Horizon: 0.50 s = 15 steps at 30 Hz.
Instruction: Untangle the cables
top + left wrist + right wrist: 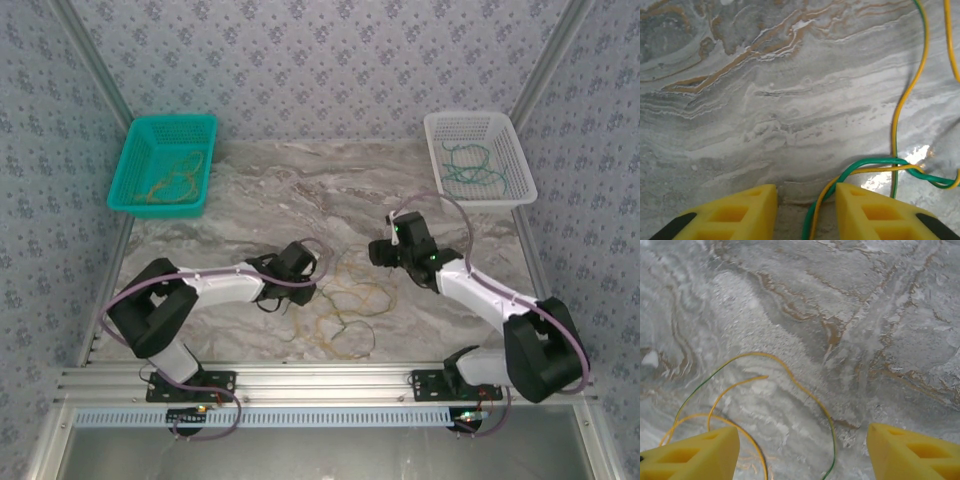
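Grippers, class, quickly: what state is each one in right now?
Left gripper: open, green and yellow cables between the jaws, unclamped.
Right gripper: wide open, holding nothing.

Far half of table (320, 185) bare: open passage between teal basket (175, 119) in the far-left corner and white basket (470, 116) far-right. Loose cables (345, 305) sprawl near the front edge, crowding the gap between the 2 arms. Patterned walls (300, 60) close 3 sides. Ahead of left gripper (805, 189): bare marble, cables at right.
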### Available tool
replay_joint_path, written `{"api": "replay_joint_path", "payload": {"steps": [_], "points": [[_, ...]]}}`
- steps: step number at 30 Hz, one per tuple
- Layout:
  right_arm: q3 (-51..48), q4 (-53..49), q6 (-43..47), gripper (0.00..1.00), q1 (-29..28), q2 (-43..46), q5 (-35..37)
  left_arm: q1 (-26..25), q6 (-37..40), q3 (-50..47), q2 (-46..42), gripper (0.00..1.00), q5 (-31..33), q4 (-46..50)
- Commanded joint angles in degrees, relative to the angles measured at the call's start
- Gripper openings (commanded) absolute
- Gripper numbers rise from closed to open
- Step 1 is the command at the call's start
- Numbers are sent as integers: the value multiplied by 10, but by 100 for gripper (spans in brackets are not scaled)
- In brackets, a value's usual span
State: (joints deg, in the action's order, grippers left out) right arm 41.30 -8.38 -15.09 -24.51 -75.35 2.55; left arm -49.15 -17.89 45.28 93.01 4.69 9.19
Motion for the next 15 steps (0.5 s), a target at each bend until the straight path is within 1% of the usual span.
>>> {"api": "replay_joint_path", "payload": {"steps": [1,3,5,7,10,11,13,15], "points": [[36,-101,-41,68,16,-24,-66,0,-23,1,14,33,52,8],[43,-142,-42,67,13,-33,-75,1,-22,-9,1,31,83,6],[39,-165,-42,67,11,-35,-85,10,-33,-17,-16,32,122,15],[32,-172,-33,67,10,-39,-100,31,-36,-23,-23,31,125,16],[43,-195,-35,66,9,-53,-96,66,-57,-28,-20,31,150,26],[46,-192,-27,66,7,-55,-107,75,-63,-28,-19,31,154,30],[54,-191,-10,66,-4,-59,-116,79,-72,-27,-23,31,169,34],[71,-205,10,66,-22,-72,-122,79,-71,-25,-32,33,168,29]]}}
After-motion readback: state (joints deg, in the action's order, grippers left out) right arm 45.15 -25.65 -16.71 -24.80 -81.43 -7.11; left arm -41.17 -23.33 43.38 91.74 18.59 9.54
